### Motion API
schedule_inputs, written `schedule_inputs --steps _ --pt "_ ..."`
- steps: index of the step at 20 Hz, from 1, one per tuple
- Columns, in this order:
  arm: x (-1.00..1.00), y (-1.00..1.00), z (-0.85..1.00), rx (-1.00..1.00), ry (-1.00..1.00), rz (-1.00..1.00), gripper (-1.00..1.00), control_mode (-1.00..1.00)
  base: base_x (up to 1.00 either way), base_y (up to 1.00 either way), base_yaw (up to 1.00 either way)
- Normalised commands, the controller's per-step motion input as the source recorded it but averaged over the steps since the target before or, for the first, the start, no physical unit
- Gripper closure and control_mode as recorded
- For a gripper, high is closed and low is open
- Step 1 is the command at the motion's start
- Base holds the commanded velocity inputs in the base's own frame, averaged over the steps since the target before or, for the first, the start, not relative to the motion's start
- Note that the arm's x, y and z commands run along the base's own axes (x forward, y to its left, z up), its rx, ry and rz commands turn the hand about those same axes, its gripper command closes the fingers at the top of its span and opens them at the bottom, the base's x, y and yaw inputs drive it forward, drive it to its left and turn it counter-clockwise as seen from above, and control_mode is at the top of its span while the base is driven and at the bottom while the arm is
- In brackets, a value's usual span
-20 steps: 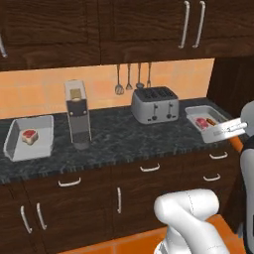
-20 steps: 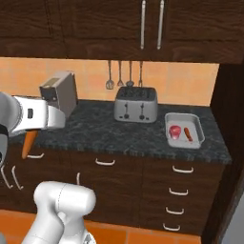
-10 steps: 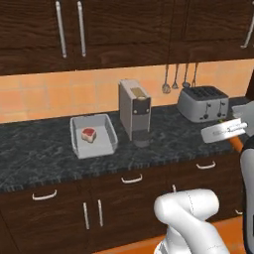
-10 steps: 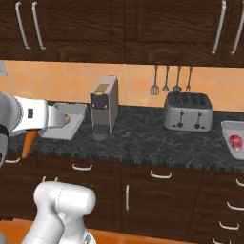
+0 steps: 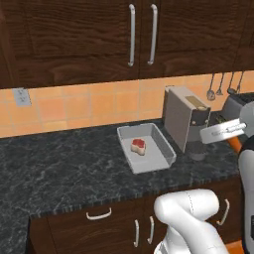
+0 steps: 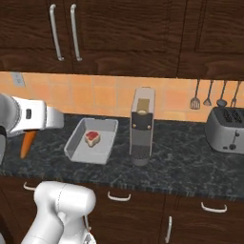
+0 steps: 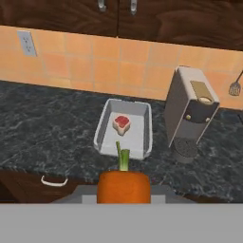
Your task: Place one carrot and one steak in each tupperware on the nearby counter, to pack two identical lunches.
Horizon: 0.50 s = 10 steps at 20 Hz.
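the tupperware (image 5: 147, 149) sits on the counter (image 5: 59, 171) just to the left of the tall grey coffee machine (image 5: 187, 119), and it makes a handy landmark for everything else here. inside it, toward the back, lies one steak (image 5: 138, 145), small and red-pink with a pale edge; no carrot lies in the tray with it, so this lunch looks half packed. the missing piece is on its way: in the hand view the carrot (image 7: 124, 185) fills the bottom middle, orange body with a short green stem pointing toward the tray, held in the gripper (image 7: 124, 192), whose jaws are clamped on it (the finger tips themselves are hidden behind the carrot, but it sits squarely where they close). from the right base camera the carrot (image 6: 27, 144) hangs below the white forearm, out in front of the counter edge and to the left of the tupperware (image 6: 93, 141), well apart from it and not yet over the rim. by my reading, what is left for this tray is to carry the carrot over it and set it down beside the steak. a toaster (image 6: 227, 129) stands far to the right of the tupperware past the coffee machine; a second tray is not in sight here, so its state cannot be judged.
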Motion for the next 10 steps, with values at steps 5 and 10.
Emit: schedule_inputs --steps 5,10 --pt "0.03 0.19 -0.18 0.0 0.0 0.0 1.0 -1.0 0.12 0.17 0.0" --pt "0.61 0.24 -0.76 -0.02 0.1 0.01 1.0 -1.0 0.0 0.0 0.0"
